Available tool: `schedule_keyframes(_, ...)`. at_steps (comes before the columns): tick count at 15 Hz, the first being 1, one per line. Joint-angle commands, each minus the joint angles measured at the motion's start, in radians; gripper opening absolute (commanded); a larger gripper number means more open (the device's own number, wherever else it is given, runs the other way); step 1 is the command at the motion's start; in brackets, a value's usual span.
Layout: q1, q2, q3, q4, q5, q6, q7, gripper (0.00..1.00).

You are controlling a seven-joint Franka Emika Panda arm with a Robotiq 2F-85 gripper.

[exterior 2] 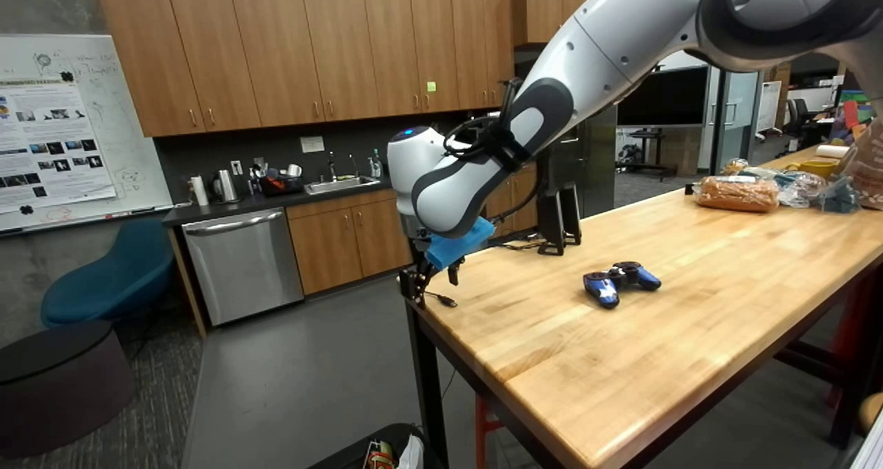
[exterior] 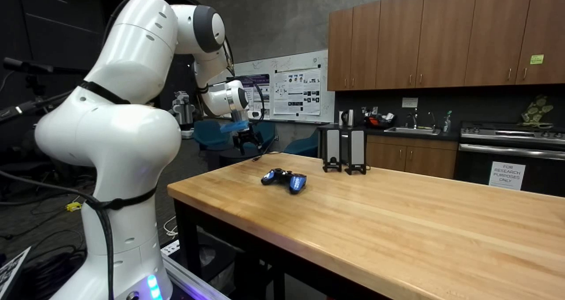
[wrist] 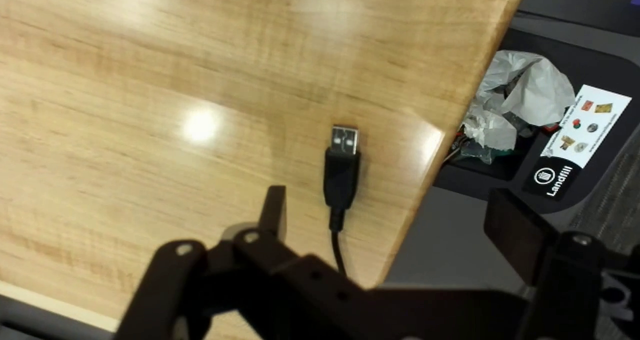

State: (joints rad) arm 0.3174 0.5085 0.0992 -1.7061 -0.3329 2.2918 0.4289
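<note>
A black USB cable (wrist: 342, 177) lies on the table (wrist: 100, 205), close to the corner where a short edge meets the long edge lined by 2 speakers (exterior: 356, 152). The tool (wrist: 390, 220) hangs at that same corner with its 2 fingers (wrist: 517, 235) spread well apart. In the wrist view the plug (wrist: 344, 142) shows between them, nearer the table-side finger, its metal end ahead of the tips; the opposite finger reaches past the table's edge. Beyond that edge and lower down, a dark bin (wrist: 595, 75) marked "Landfill" contains crumpled whitish wrapping (wrist: 542, 92) and darker scraps too jumbled to identify. In an exterior view, farther along the speakers' long edge, a clear bag (exterior 2: 735, 196) encloses something orange-brown. A red-and-black container (exterior 2: 279, 185) on the counter (exterior 2: 207, 210) holds items too small to tell. A blue-and-black game controller (exterior 2: 617, 283) rests inward from the short edge, well apart from the cable.
</note>
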Motion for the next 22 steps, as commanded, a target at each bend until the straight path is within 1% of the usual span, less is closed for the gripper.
schedule_keyframes(1, -0.001, 0.058, -0.014, 0.09, 0.062, -0.081, -0.06, 1.0)
schedule_keyframes(2, -0.006, 0.068, -0.014, 0.102, 0.078, -0.094, -0.07, 1.0)
schedule_keyframes(3, -0.012, 0.076, -0.015, 0.113, 0.094, -0.105, -0.08, 0.94)
schedule_keyframes(4, -0.016, 0.083, -0.017, 0.123, 0.106, -0.114, -0.089, 0.77)
schedule_keyframes(7, -0.027, 0.097, -0.017, 0.146, 0.145, -0.127, -0.111, 0.53)
schedule_keyframes(9, -0.029, 0.096, -0.016, 0.155, 0.167, -0.136, -0.125, 0.4)
schedule_keyframes(10, -0.031, 0.093, -0.014, 0.156, 0.177, -0.138, -0.134, 0.3)
schedule_keyframes(12, -0.034, 0.087, -0.014, 0.151, 0.186, -0.146, -0.143, 0.15)
schedule_keyframes(13, -0.038, 0.083, -0.012, 0.147, 0.194, -0.149, -0.151, 0.05)
schedule_keyframes(14, -0.04, 0.077, -0.013, 0.14, 0.195, -0.151, -0.154, 0.01)
schedule_keyframes(16, -0.043, 0.06, -0.015, 0.117, 0.194, -0.156, -0.163, 0.05)
schedule_keyframes(17, -0.043, 0.045, -0.019, 0.099, 0.188, -0.16, -0.163, 0.05)
schedule_keyframes(19, -0.049, 0.007, -0.022, 0.047, 0.181, -0.156, -0.169, 0.05)
schedule_keyframes(22, -0.071, -0.076, -0.012, -0.079, 0.191, -0.108, -0.201, 0.05)
